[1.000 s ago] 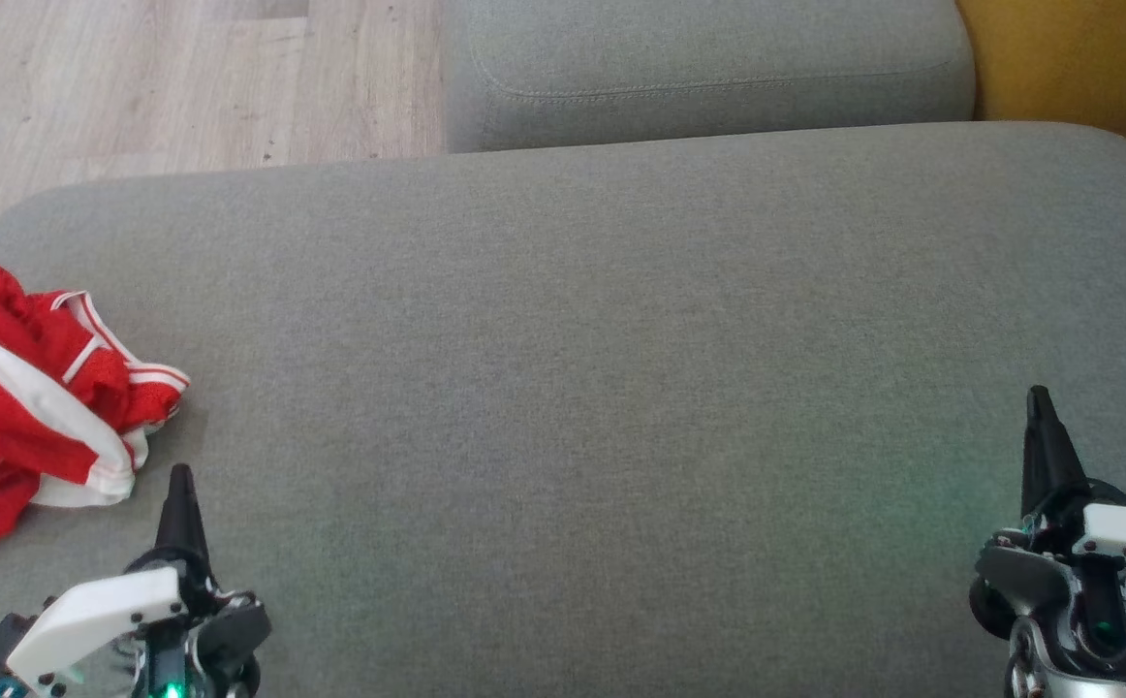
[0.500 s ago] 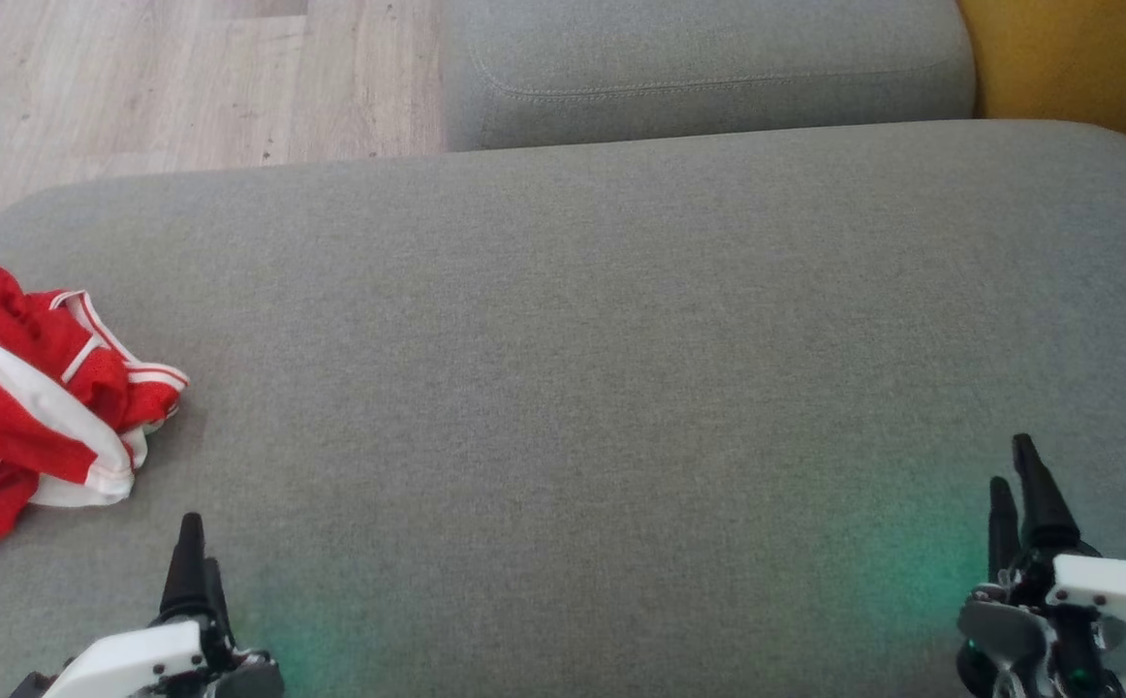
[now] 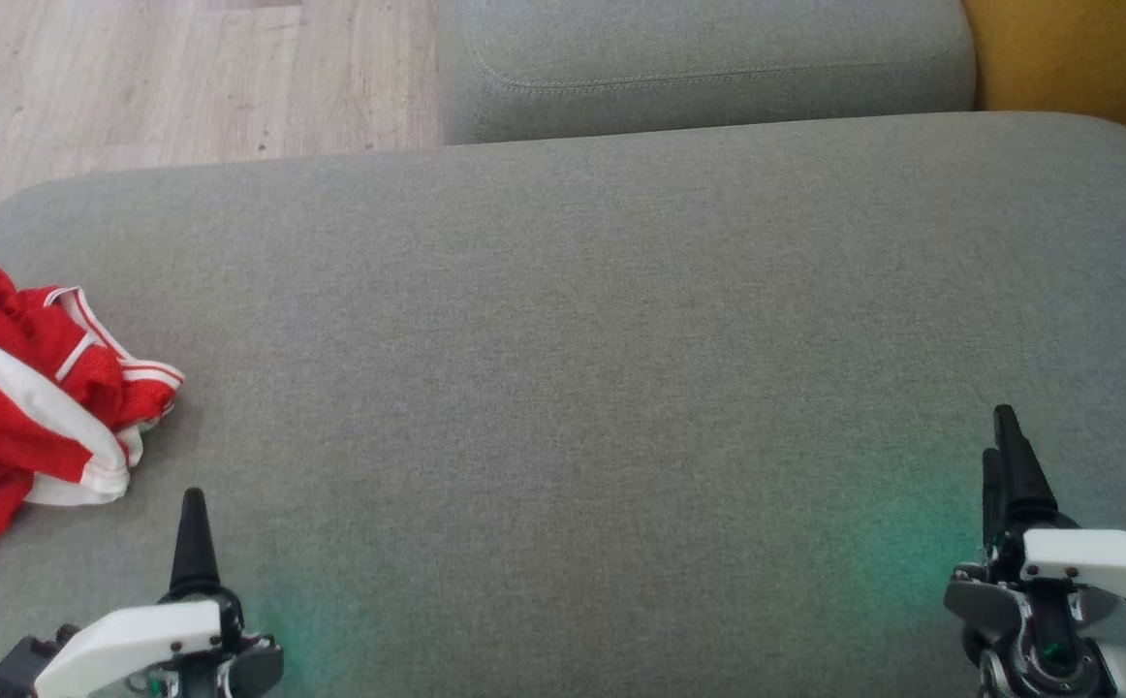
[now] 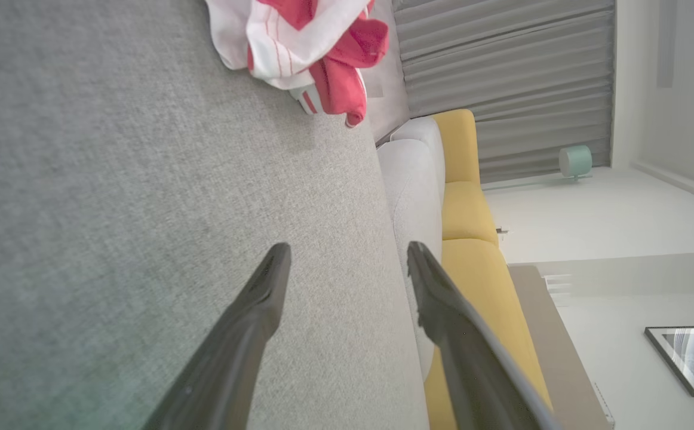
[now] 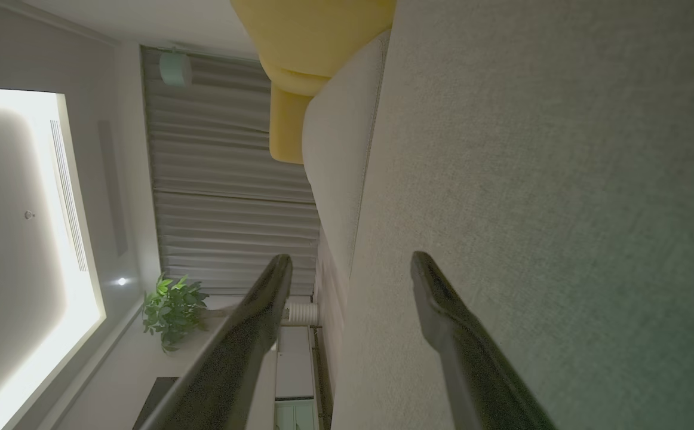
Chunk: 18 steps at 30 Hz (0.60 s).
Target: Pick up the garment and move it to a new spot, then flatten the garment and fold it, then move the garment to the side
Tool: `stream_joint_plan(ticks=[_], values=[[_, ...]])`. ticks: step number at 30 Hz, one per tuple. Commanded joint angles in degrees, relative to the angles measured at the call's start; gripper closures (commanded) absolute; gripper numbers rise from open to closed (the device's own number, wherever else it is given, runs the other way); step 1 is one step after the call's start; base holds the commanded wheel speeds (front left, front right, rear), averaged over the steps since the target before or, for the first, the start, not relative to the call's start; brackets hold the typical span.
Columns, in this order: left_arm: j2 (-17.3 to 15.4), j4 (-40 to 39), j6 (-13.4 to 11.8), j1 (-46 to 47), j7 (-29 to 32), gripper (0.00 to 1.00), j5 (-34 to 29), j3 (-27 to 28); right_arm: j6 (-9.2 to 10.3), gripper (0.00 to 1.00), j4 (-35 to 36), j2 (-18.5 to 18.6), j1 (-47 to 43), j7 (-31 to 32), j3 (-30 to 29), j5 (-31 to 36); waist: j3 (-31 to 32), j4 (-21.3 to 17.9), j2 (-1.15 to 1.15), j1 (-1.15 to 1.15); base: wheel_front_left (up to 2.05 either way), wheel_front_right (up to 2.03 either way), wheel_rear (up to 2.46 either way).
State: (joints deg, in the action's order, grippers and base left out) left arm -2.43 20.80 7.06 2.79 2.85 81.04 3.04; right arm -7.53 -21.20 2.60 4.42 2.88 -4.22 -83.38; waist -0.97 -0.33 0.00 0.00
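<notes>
Fingers (image 4: 251,322) spread wide and empty on left gripper (image 4: 348,248) and right gripper (image 5: 352,258).
Red-and-white garment (image 3: 30,407) lies crumpled on grey cushion (image 3: 573,320).

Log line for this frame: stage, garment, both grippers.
stage: pre-pickup | garment: crumpled, red-white, left end of cushion, untouched | left gripper: open, empty, near garment, apart | right gripper: open, empty, over bare cushion

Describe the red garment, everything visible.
The garment is red fabric with broad white bands and thin white-striped trim. It lies crumpled in a loose heap, unfolded, at the left edge of the grey cushion, partly cut off by the head view's border. Only the cushion touches it.
</notes>
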Motion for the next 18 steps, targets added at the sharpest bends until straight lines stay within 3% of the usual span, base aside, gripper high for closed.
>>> stream_joint_plan(ticks=[1, 18], values=[[-1.03, -1.3, 0.08, 3.37, -0.57, 0.0, -1.91, -0.18, 0.01, 0.0, 1.4, 1.24, 4.06, -0.73, 0.58, 1.53, -0.11, -0.03, 0.0, 0.0, 0.0, 0.0, 0.0], [-3.08, 0.39, 0.13, 7.26, -3.29, 0.0, -15.43, -1.98, 0.01, 0.0, -0.99, 2.02, 9.19, -3.43, 2.49, 14.9, -1.01, -0.47, 0.0, 0.0, 0.0, 0.0, 0.0]])
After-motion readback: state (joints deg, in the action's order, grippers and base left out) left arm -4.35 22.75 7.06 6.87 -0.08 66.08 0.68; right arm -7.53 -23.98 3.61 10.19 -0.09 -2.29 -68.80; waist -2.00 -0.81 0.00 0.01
